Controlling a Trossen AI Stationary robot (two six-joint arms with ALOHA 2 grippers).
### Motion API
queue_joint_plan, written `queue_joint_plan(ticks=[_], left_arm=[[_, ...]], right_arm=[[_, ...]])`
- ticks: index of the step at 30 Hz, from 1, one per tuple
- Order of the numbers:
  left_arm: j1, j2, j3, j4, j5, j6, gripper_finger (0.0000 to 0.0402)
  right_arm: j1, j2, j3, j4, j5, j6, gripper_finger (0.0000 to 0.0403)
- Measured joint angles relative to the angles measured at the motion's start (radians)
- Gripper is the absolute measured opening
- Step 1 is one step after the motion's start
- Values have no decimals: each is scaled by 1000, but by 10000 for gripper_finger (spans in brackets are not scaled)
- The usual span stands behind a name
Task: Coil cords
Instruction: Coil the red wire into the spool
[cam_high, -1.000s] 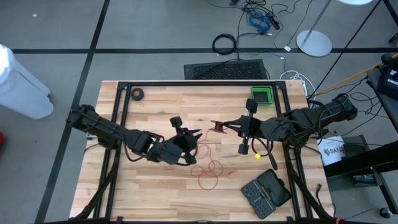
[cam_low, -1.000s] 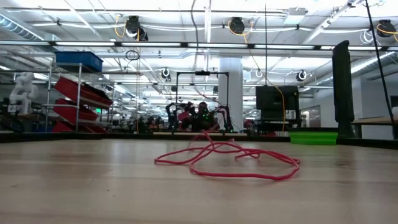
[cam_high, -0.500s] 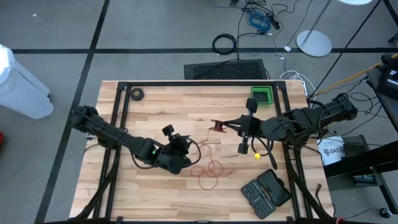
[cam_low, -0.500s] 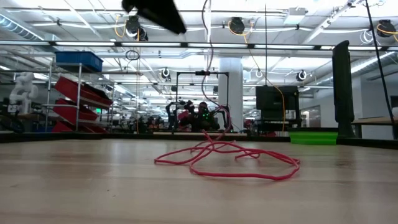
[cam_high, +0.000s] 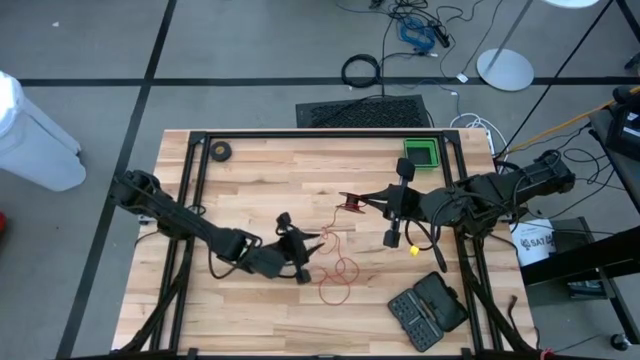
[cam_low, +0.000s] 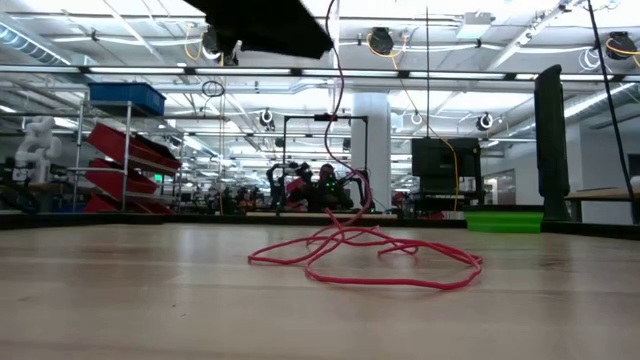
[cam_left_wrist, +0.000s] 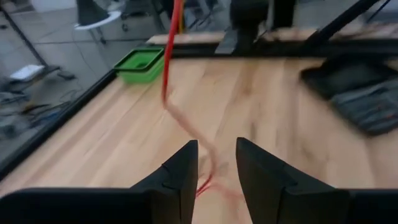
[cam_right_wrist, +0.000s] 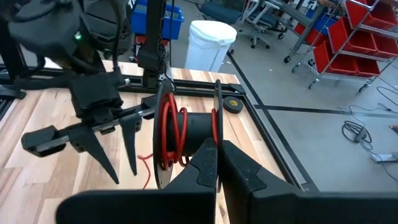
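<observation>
The red cord (cam_high: 337, 272) lies in loose loops on the wooden table (cam_high: 250, 180). One strand (cam_low: 335, 120) rises from the loops to a small black reel (cam_high: 350, 203), which is partly wound with cord. My right gripper (cam_high: 362, 203) is shut on that reel above the table's middle. My left gripper (cam_high: 310, 252) hangs low just left of the loops, open. In the left wrist view a cord strand (cam_left_wrist: 166, 81) runs down into the gap of that gripper (cam_left_wrist: 216, 144). Whether the strand touches a finger I cannot tell. My right gripper pinches the rim of one reel flange (cam_right_wrist: 216, 127) between its two shut fingers, reaching in from the table's right side and slanting slightly down. The reel (cam_right_wrist: 186, 134) is lifted clear of the table with its axis about level. The cord hangs slack from it.
A green bin (cam_high: 421, 153) sits at the far right. A black tool case (cam_high: 428, 310) lies at the near right, and a small black roll (cam_high: 221, 151) at the far left. Black frame rails (cam_high: 190, 190) run along the table's sides. Bare wood lies left of the loops.
My left gripper has come down toward the table and a little toward the near edge, rolling as it went. It now hangs beside the cord loops and shows at the top of the low view. The loops and the reel have stayed where they were.
</observation>
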Motion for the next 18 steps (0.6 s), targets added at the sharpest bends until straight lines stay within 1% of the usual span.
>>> queue_joint_plan(ticks=[2, 7, 15, 18], left_arm=[[8, 0, -17, 42, 16, -1, 116], [17, 5, -33, 43, 53, -11, 121], [38, 22, -35, 45, 58, -31, 165], [45, 40, -35, 50, 56, -56, 174]], right_arm=[[0, 0, 0, -3, 0, 0, 0], [0, -12, 0, -10, 5, 0, 0], [0, -15, 0, -13, 6, 0, 0], [0, -15, 0, -12, 6, 0, 0]])
